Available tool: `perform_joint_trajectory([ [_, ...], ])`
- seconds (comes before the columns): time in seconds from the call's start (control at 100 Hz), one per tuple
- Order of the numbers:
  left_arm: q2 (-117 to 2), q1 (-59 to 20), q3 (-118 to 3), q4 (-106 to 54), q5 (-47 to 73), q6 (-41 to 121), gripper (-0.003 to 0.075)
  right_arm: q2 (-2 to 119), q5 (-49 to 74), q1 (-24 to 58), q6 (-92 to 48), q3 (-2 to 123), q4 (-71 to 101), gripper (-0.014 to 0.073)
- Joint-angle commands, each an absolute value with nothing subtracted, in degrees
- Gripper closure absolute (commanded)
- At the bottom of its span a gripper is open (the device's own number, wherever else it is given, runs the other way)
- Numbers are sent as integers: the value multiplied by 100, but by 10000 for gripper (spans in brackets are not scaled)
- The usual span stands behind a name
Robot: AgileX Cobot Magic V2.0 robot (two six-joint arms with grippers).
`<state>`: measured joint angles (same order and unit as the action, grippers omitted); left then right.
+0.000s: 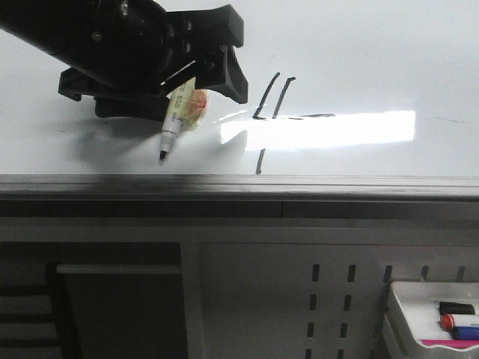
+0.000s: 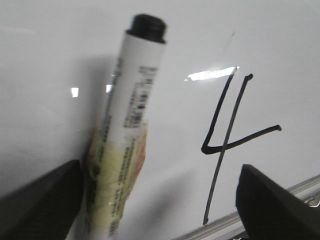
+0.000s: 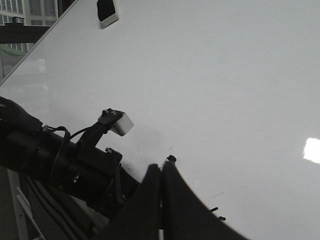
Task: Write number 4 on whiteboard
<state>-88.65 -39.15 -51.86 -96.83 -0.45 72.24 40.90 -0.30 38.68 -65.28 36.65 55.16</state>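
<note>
The whiteboard (image 1: pixel 374 60) lies flat and carries the number 4 (image 1: pixel 273 105) in thin black strokes near its front edge. My left gripper (image 1: pixel 161 93) hovers over the board just left of the 4, jaws wide apart. A white marker (image 1: pixel 171 123) with a yellowish wrap sits between the jaws, its tip toward the board's front edge. In the left wrist view the marker (image 2: pixel 127 125) rests against one finger (image 2: pixel 45 200), and the 4 (image 2: pixel 225 140) is beside it on the board (image 2: pixel 50 50). My right gripper (image 3: pixel 162 167) is shut and empty above the board (image 3: pixel 225 75).
A grey metal edge (image 1: pixel 239 183) runs along the board's front. Below it are a white perforated panel (image 1: pixel 299 299) and a small white tray (image 1: pixel 408 307) of markers at the lower right. My left arm (image 3: pixel 75 160) shows dark in the right wrist view.
</note>
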Motion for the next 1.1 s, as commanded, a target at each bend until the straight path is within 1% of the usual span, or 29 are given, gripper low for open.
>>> perform_joint_trajectory([
  [0.0, -8939, -3756, -5219, -9686, -1110, 7215, 103, 4127, -328, 3829, -6562, 3808, 5524, 658],
  [0.05, -8939, -3756, -5219, -9686, -1110, 7215, 129, 4127, -328, 3829, -6562, 3808, 5527, 658],
  [0.07, -8939, -3756, -5219, -9686, -1110, 7215, 160, 4127, -328, 3829, -6562, 3808, 5527, 658],
  [0.1, -8939, -3756, -5219, -9686, -1110, 7215, 221, 4127, -328, 3829, -6562, 3808, 5527, 658],
  [0.17, -8939, -3756, -5219, -9686, -1110, 7215, 435, 4127, -328, 3829, -6562, 3808, 5527, 658],
  [0.22, -8939, -3756, -5219, -9686, -1088, 7215, 526, 4127, -328, 3829, -6562, 3808, 5527, 658],
  [0.26, -8939, -3756, -5219, -9686, -1075, 7215, 548, 4127, -315, 3829, -6562, 3808, 5527, 658],
  [0.33, -8939, -3756, -5219, -9610, -1075, 7215, 531, 4127, -315, 3829, -6562, 3808, 5580, 658],
  [0.4, -8939, -3756, -5219, -9601, -1075, 7215, 470, 4127, -315, 3829, -6562, 3808, 5616, 658],
  [0.47, -8939, -3756, -5219, -9601, -1075, 7215, 363, 4127, -315, 3829, -6562, 3808, 5625, 658],
  [0.52, -8939, -3756, -5219, -9601, -1094, 7215, 269, 4127, -315, 3829, -6562, 3808, 5640, 658],
  [0.57, -8939, -3756, -5219, -9601, -1140, 7215, 204, 4127, -315, 3829, -6562, 3808, 5640, 658],
  [0.62, -8939, -3742, -5219, -9601, -1146, 7215, 165, 4127, -315, 3829, -6562, 3808, 5640, 658],
  [0.67, -8939, -3742, -5219, -9601, -1160, 7215, 150, 4127, -315, 3829, -6562, 3808, 5640, 658],
  [0.93, -8939, -3742, -5219, -9601, -1156, 7215, 151, 4127, -315, 3829, -6562, 3808, 5640, 658],
  [1.09, -8680, -3753, -5234, -9566, -1060, 7215, 151, 4127, -315, 3829, -6562, 3808, 5646, 658],
])
